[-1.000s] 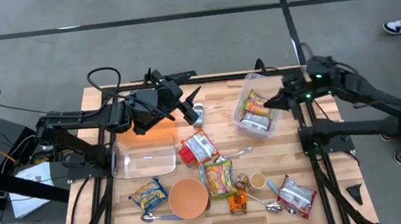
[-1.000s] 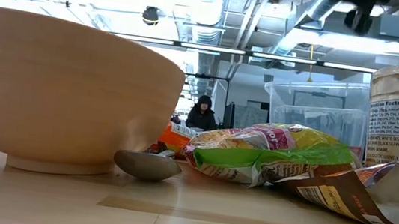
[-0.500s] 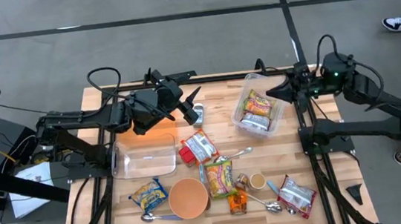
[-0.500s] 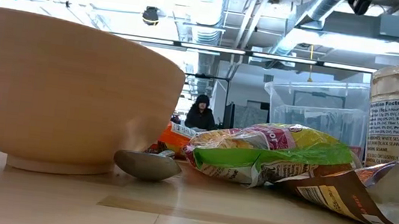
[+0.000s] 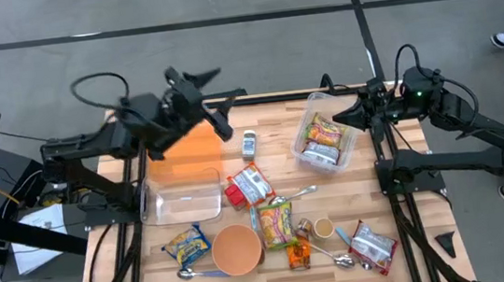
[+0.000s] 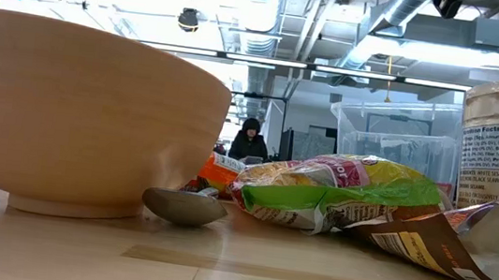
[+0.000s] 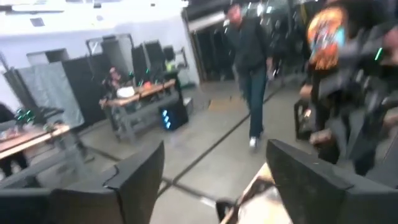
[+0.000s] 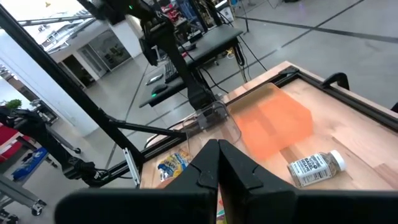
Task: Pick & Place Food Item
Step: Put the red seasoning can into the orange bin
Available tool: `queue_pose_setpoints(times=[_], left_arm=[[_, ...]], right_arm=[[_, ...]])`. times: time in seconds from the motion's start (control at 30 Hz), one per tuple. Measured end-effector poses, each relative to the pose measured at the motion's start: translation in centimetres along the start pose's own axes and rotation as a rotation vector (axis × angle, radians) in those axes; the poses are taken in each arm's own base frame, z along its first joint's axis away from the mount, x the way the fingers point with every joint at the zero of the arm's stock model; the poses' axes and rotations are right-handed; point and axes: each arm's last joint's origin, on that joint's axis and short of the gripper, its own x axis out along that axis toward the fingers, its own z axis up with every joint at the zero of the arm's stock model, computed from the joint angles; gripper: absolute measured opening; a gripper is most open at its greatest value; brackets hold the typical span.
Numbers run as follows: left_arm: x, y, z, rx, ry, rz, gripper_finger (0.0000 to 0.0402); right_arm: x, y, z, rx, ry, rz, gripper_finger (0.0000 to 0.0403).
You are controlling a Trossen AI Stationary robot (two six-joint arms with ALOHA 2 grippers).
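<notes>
My left gripper (image 5: pixel 221 104) is open and empty, raised above the table's far left part; its wrist view (image 7: pixel 214 180) looks into the room. A small white bottle (image 5: pixel 248 143) lies on its side on the wood, near-right of it. My right gripper (image 5: pixel 337 117) is shut and empty at the far right, above the right rim of a clear bin (image 5: pixel 347 154) that holds a yellow-red food packet (image 5: pixel 324 133) and another below it. A red-white packet (image 5: pixel 249 186), a green-yellow packet (image 5: pixel 275 223) and a yellow packet (image 5: pixel 186 245) lie flat on the table.
A clear empty container (image 5: pixel 183 197) and an orange translucent piece (image 5: pixel 189 149) sit at the left. A wooden bowl (image 5: pixel 237 250), a jar (image 5: pixel 298 254), a small cup (image 5: pixel 323 227), spoons and a silver packet (image 5: pixel 373 245) lie near the front. A person walks in the room (image 7: pixel 249 56).
My left gripper has risen from beside the small bottle and gone toward the table's far left corner, tipping up; the bottle stays where it lay. My right gripper has risen a little by the clear bin, then kept still.
</notes>
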Motion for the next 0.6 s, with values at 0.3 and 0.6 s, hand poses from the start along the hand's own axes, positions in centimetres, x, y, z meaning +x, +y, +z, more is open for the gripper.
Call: queue_pose_setpoints(times=[0.3, 0.6], left_arm=[[-1.7, 3.4, 4.9, 0.076, -0.099, 0.092, 0.0380], [-2.1, 5.3, 6.5, 0.178, -0.068, 0.105, 0.0389]], right_arm=[[0.0, 0.2, 0.3, -0.013, -0.027, 0.017, 0.0000], [0.0, 0.3, 0.5, -0.023, -0.038, 0.051, 0.0000]])
